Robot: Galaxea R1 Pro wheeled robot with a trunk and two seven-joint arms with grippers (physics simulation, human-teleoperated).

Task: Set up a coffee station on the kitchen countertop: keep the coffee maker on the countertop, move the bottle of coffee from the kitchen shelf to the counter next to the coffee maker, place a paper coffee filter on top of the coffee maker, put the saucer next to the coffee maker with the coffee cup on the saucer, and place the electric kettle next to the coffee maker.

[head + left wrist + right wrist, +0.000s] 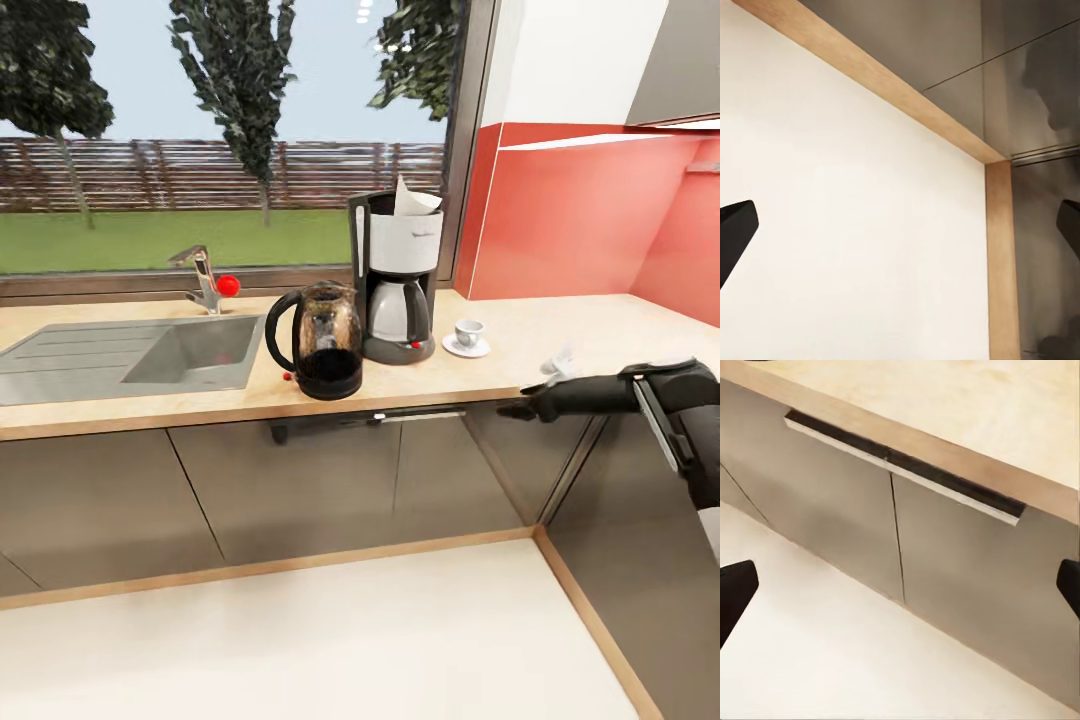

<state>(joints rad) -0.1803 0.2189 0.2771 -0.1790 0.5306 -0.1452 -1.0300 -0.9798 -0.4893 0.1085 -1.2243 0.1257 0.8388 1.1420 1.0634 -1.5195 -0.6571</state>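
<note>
The coffee maker (398,280) stands on the kitchen countertop (560,335) with the white paper coffee filter (414,197) sticking up from its top. The electric kettle (320,340) sits just left of it, close to the front edge. To the machine's right, the coffee cup (468,331) rests on the saucer (466,347). The bottle of coffee is out of view. My right gripper (515,408) (901,589) is open, level with the counter's front edge, right of the cup. My left gripper (903,229) is open over the floor.
A steel sink (120,360) with a tap (205,280) takes up the counter's left part. Dark grey cabinet doors (300,490) with a handle rail (900,465) run below. A wooden plinth (900,97) meets the pale floor (300,650). Red wall panels (580,220) stand at the right.
</note>
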